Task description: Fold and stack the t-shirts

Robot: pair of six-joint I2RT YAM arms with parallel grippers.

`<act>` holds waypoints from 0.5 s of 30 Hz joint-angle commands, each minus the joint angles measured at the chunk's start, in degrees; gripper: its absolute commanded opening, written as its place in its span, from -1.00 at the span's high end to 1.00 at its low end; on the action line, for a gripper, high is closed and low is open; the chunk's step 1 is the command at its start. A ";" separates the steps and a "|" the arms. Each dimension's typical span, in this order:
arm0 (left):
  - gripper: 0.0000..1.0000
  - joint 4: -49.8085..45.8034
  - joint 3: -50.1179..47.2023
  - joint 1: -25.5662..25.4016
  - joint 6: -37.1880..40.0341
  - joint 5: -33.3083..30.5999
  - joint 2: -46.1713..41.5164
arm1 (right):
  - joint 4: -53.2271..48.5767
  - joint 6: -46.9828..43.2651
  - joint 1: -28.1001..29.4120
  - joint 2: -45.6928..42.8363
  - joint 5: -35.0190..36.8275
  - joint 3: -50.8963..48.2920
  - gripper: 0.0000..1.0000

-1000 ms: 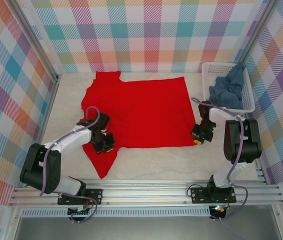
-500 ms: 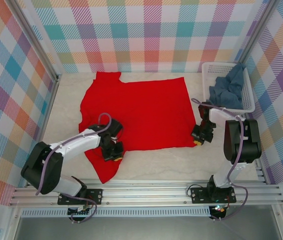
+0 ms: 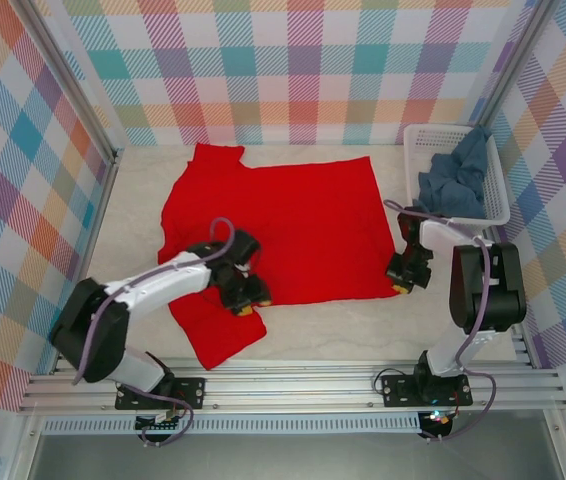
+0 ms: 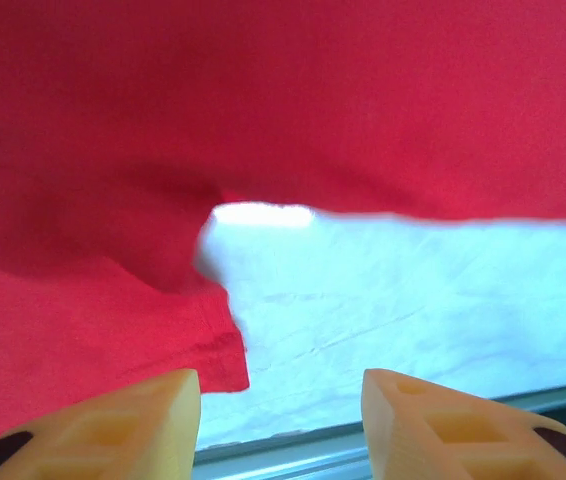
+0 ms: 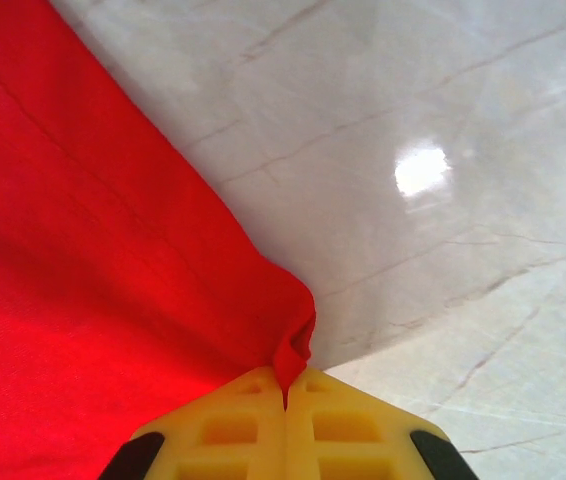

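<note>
The red t-shirt lies spread flat, plain side up, across the middle of the table. One sleeve sticks out toward the near left. My left gripper hovers at the shirt's near edge and is open. In the left wrist view the left gripper has bare table between its fingers, and the sleeve hem lies just beside the left finger. My right gripper sits at the shirt's near right corner. The right wrist view shows the right gripper shut on a pinch of the red cloth. The blue-grey t-shirt is crumpled in the basket.
A white lattice basket stands at the back right against the checked wall. Pale marble tabletop runs between the shirt and the metal rail at the near edge. Checked walls close in the left, back and right sides.
My left gripper has slid right along the shirt's near edge, pulling the sleeve with it, then opened and let the cloth go. The right gripper has stayed put, still pinching its corner.
</note>
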 commanded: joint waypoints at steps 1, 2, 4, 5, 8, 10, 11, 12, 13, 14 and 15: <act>0.10 -8.68 0.55 9.52 0.66 -3.74 -3.06 | -2.81 1.20 -1.00 -2.49 4.41 -1.54 1.00; 0.11 -10.01 0.38 12.73 0.99 -4.90 -2.55 | -2.83 1.56 -1.23 -2.88 4.68 -1.83 0.95; 0.10 -10.11 0.24 19.31 1.95 -7.20 -0.29 | -3.19 2.13 -1.31 -4.59 5.28 -2.00 0.58; 0.10 -9.44 0.24 21.83 1.76 -8.51 0.77 | -3.50 2.58 -1.28 -5.72 5.69 -1.83 0.43; 0.10 -5.01 1.14 28.79 0.50 -9.43 5.14 | -4.41 3.40 0.03 -11.97 7.13 -0.28 0.16; 0.09 -2.02 3.16 32.14 -1.14 -10.95 7.94 | -2.53 2.72 2.74 -15.82 6.83 1.16 0.12; 0.09 -0.11 4.00 33.08 -1.74 -10.92 9.22 | -0.97 2.15 4.27 -16.41 5.31 1.74 0.15; 0.08 1.74 5.24 33.72 -2.34 -10.84 10.84 | 0.98 1.52 5.85 -16.12 2.96 2.47 0.20; 0.08 2.21 7.23 33.96 -2.61 -11.27 12.94 | 3.45 0.67 7.27 -14.93 -0.06 3.23 0.22; 0.08 1.99 9.13 34.07 -2.49 -11.56 14.94 | 5.24 0.30 8.08 -13.00 -2.46 4.05 0.25; 0.09 1.14 11.43 34.29 -2.23 -12.12 17.60 | 6.50 0.64 8.44 -10.28 -4.54 5.29 0.31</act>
